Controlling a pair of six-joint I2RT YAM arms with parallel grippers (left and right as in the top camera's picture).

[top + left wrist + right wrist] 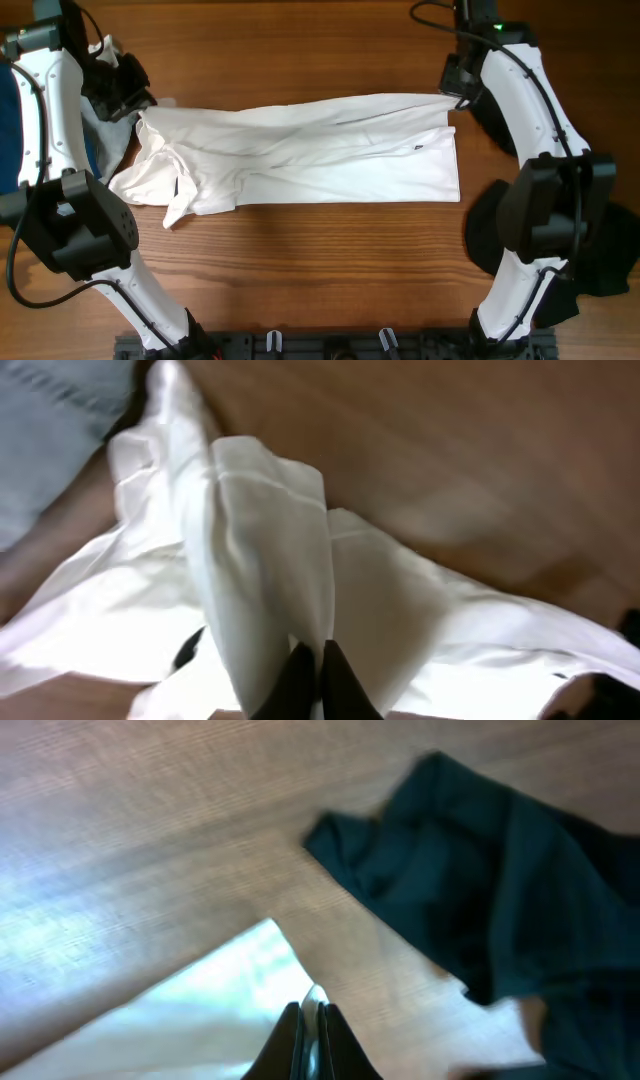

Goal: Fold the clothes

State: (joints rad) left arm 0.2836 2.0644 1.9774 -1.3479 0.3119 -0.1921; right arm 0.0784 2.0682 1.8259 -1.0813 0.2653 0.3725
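The clothes, one white short-sleeved shirt [300, 155], lie folded lengthwise in a long band across the table, with a small dark label [418, 150] near the right end. My left gripper [140, 108] is shut on a bunched fold at the shirt's far left end. In the left wrist view the cloth [270, 550] rises straight out of the shut left gripper [318, 665]. My right gripper [455, 95] is shut on the shirt's far right top corner. The right wrist view shows a sliver of that white corner [250, 980] pinched in the right gripper [312, 1012].
A dark garment [600, 250] lies heaped at the right edge, close to the right arm; it also fills the right of the right wrist view as a dark garment [500, 870]. A grey-blue garment [102, 140] lies at the left beside the shirt's end, seen too as grey-blue cloth [50, 430].
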